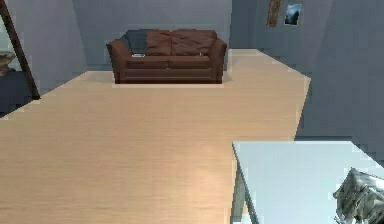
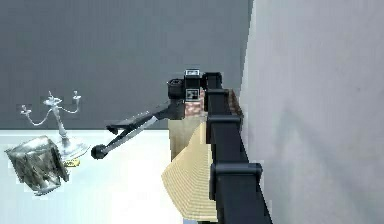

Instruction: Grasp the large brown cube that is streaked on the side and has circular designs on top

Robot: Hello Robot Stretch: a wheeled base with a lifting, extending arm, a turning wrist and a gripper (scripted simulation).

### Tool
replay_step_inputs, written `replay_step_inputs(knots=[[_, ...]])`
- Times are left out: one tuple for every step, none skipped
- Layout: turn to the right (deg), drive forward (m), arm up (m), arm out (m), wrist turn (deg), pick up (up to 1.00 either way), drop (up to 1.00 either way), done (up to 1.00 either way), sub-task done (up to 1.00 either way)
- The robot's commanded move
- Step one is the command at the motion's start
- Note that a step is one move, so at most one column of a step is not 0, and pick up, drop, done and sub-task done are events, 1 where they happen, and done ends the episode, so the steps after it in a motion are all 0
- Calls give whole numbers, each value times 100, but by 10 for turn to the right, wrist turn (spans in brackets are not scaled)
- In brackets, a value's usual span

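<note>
A large box with tan, streaked sides [image 2: 190,172] and a darker brown top stands on the white table [image 2: 120,195], partly hidden behind my dark arm [image 2: 228,160]. From the two white marker squares, my gripper [image 2: 100,152] reaches down and left, away from the box. Its fingertips end over the tabletop, right beside the base of a silver candelabra [image 2: 55,118]. It holds nothing.
A crumpled silvery object [image 2: 36,165] lies on the table left of the gripper and shows again [image 1: 360,195] on the table corner [image 1: 285,165]. A grey wall [image 2: 320,110] rises close on the right. Across open wooden floor [image 1: 150,130] stands a brown sofa [image 1: 166,57].
</note>
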Motion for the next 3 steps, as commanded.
replay_step_inputs(knots=[[0,0,0,0,450,0,0,0,0],[0,0,0,0,360,0,0,0,0],[0,0,-30,0,0,0,0,0,0]])
